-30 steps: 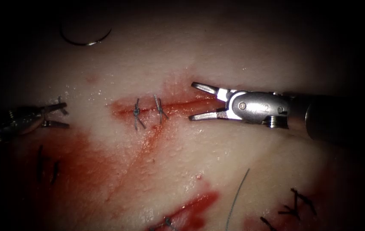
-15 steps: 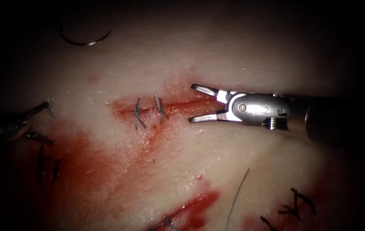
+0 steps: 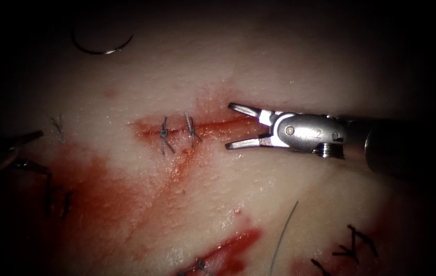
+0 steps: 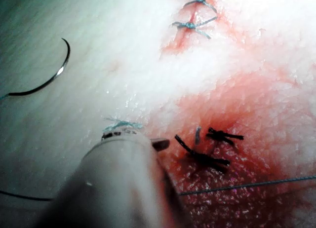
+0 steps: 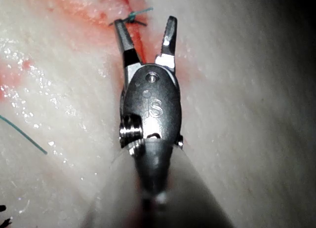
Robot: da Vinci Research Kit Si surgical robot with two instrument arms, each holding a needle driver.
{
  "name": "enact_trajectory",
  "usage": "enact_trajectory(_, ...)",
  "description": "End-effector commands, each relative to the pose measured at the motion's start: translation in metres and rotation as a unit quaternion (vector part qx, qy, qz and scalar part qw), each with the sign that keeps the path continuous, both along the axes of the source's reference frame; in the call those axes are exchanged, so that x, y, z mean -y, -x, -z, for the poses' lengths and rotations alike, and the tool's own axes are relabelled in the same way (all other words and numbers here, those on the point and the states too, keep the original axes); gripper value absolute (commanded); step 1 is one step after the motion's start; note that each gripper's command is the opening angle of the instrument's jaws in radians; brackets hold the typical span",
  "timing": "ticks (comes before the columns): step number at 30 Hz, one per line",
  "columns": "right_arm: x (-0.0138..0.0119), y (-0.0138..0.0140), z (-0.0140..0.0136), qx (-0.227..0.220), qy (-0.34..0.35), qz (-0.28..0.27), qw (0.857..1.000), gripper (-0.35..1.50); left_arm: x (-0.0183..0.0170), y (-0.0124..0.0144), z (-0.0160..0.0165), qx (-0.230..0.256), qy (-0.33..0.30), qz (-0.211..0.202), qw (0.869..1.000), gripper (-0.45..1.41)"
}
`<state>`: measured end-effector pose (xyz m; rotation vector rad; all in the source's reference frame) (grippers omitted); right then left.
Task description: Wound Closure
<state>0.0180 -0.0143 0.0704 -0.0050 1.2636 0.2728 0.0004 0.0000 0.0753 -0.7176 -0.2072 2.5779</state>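
- Endoscope view shows the cut (image 3: 197,128) in the tissue (image 3: 279,61) with two tied stitches (image 3: 177,134) across its left part; the stretch toward the right lies unstitched, so closure looks partly done.
- The right tool (image 3: 239,126) hangs over that unstitched stretch with jaws spread, one to each side of the cut, gripping nothing.
- The left tool (image 3: 26,151) sits well left of the cut, jaws parted and empty, and has drawn back leftward over the last second.
- The needle (image 3: 102,46) lies loose on the tissue, far up and left of the cut, not in the tissue.
- A loose thread (image 3: 283,232) lies below the cut, near red fluid (image 3: 105,204).
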Motion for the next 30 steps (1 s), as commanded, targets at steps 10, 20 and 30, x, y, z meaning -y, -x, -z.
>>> enact_trajectory(10, -0.0004, -0.0007, -0.0004, -0.003, -0.005, 0.000, 1.000, 1.45, -0.0109, 0.0102, 0.0018, -0.035, 0.158, 0.083, 0.983, 0.88)
enact_trajectory(20, -0.0003, -0.0005, -0.0002, -0.003, -0.006, 0.002, 1.000, 1.45, -0.0146, 0.0131, -0.0023, -0.146, 0.292, 0.070, 0.943, 0.46)
enact_trajectory(30, -0.0002, -0.0005, 0.0001, -0.004, -0.007, 0.003, 1.000, 1.45, -0.0153, 0.0127, -0.0075, -0.226, 0.331, -0.045, 0.915, 0.14)
